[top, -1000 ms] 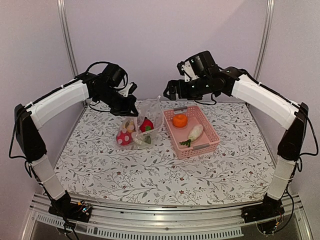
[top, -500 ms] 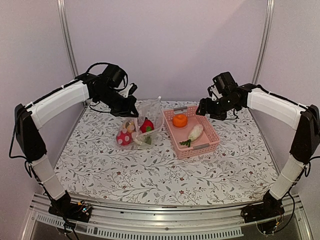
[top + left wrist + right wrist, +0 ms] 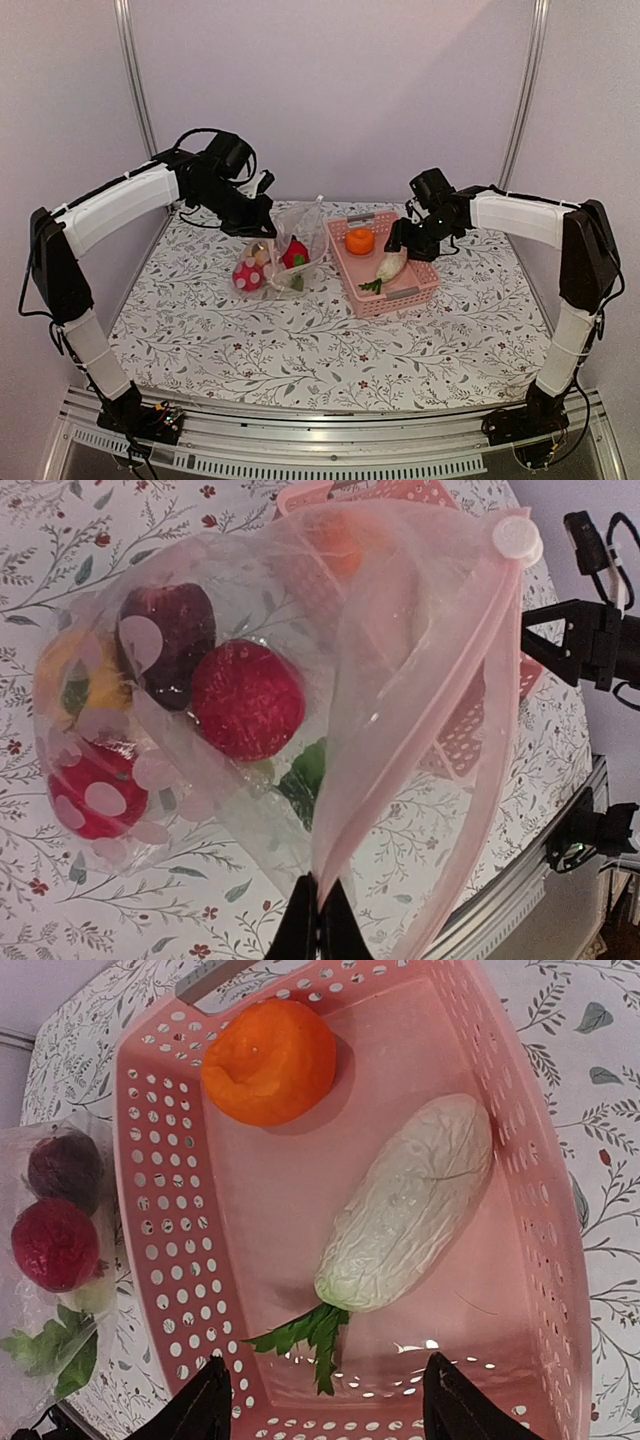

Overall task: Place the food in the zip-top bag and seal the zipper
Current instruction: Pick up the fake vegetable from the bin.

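Nearest, in the pink basket (image 3: 150, 1210) right of centre in the top view, lie a cream-white vegetable (image 3: 410, 1205) and behind it an orange fruit (image 3: 268, 1060), neither yet bagged. The right gripper (image 3: 325, 1375) hovers over them, fingers apart and empty. Left of the basket, the zip-top bag (image 3: 272, 265) holds red, purple and yellow food (image 3: 247, 698). Behind it the left gripper (image 3: 317, 925), fingers clamped on the zipper (image 3: 420, 730), holds the mouth up. Loading seems to be the step in hand; the next move likely calls for lowering onto the vegetable and closing.

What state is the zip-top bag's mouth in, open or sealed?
Open: the left pincer pinches the rim of the zip-top bag, whose pink edges gape apart.
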